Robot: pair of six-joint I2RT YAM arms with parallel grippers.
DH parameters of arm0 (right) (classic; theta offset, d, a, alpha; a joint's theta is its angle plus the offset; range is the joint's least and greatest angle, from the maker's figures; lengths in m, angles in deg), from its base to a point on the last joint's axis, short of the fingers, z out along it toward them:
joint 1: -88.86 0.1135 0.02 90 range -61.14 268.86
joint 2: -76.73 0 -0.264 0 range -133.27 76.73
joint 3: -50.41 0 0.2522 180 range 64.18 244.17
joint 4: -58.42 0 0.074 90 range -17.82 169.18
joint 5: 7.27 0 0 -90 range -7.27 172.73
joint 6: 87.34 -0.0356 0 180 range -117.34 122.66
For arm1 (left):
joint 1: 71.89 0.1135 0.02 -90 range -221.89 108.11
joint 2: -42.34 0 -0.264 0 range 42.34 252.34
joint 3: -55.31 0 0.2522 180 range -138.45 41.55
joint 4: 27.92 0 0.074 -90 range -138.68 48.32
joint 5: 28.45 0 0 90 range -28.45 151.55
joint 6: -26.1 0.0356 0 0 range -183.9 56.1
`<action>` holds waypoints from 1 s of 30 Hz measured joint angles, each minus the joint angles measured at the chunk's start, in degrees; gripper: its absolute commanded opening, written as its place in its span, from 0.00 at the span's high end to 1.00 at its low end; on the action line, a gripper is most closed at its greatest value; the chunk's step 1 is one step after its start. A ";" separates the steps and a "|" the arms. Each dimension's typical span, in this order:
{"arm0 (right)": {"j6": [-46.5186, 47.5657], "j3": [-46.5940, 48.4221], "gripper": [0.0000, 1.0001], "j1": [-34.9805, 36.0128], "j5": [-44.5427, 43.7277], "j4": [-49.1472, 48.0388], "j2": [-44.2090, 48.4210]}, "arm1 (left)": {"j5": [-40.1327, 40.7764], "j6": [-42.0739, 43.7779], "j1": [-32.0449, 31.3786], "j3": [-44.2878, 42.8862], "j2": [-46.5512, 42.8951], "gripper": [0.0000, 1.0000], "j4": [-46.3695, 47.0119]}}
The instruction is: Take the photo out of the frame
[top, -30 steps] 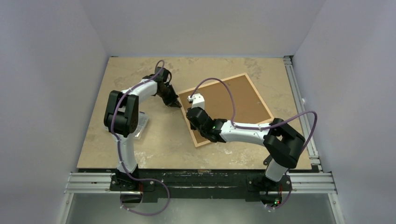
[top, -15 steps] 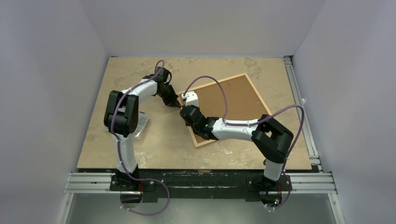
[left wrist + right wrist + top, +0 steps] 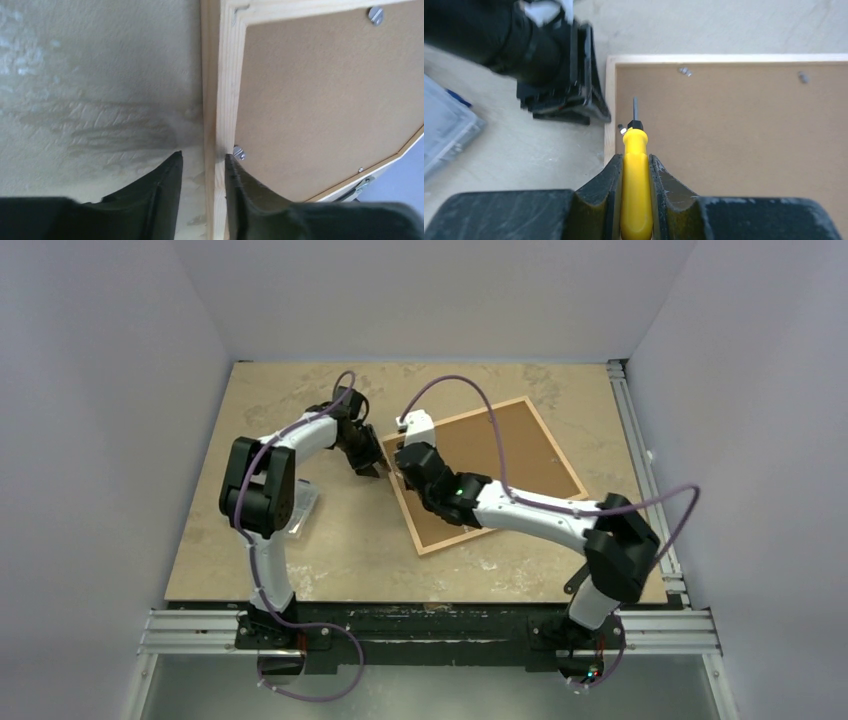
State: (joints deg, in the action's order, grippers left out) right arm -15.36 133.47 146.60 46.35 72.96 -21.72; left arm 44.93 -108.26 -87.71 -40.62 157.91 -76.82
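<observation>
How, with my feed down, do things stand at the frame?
Left gripper open, straddling frame edge. Right gripper shut on yellow screwdriver. Frame face-down; backing board on, photo out of sight.

My right gripper (image 3: 635, 160) is clamped on a yellow-handled screwdriver (image 3: 634, 145). Its thin metal tip reaches over the brown backing board (image 3: 734, 125), just inside the side rail of the pale wooden frame (image 3: 724, 58). The left gripper (image 3: 574, 100), black and blurred, sits at that rail's outer side. A clear plastic box (image 3: 446, 135) lies at the picture's left edge.
</observation>
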 measured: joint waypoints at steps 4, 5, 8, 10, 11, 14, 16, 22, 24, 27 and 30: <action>-1.18 -0.59 1.00 -0.52 0.28 6.19 11.17 | 0.33 1.36 -0.74 4.31 -4.63 0.44 0.15; -1.77 -1.55 1.00 -0.72 0.50 7.72 14.71 | 0.33 1.64 -1.07 5.27 -6.12 0.41 0.17; -3.63 -5.14 1.00 -0.96 1.44 12.26 23.58 | -0.07 2.03 -3.48 7.80 -11.32 0.35 1.11; -5.33 -8.33 1.00 -1.16 1.79 15.67 28.72 | -0.68 1.97 -5.99 10.14 -14.71 0.29 2.93; -6.32 -10.25 1.00 -1.20 2.08 17.22 31.08 | -1.11 1.84 -7.76 12.24 -16.87 0.28 4.39; -9.31 -16.00 1.00 -1.25 3.21 21.62 36.87 | -2.36 0.61 -12.15 18.56 -21.68 0.27 8.09; -11.39 -20.00 1.00 -1.25 4.02 24.79 41.00 | -2.64 -0.52 -14.51 23.32 -23.93 0.29 10.60; -16.35 -25.09 1.00 -1.25 5.92 30.53 50.42 | 0.59 -4.68 -19.19 34.05 -25.38 0.39 15.89; -17.55 -25.33 1.00 -1.25 6.10 31.52 52.41 | 1.07 -6.27 -20.37 35.32 -25.68 0.41 17.75; -18.73 -25.88 1.00 -1.25 6.21 32.48 54.45 | 1.99 -7.85 -21.51 36.02 -25.35 0.45 21.22; -19.54 -26.40 1.00 -1.25 6.40 33.07 55.56 | 2.36 -9.03 -21.84 36.06 -24.59 0.52 23.08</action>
State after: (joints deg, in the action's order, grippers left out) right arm -34.90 107.07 145.35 52.75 106.03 33.84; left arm 47.29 -117.29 -109.54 -4.56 133.32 -53.74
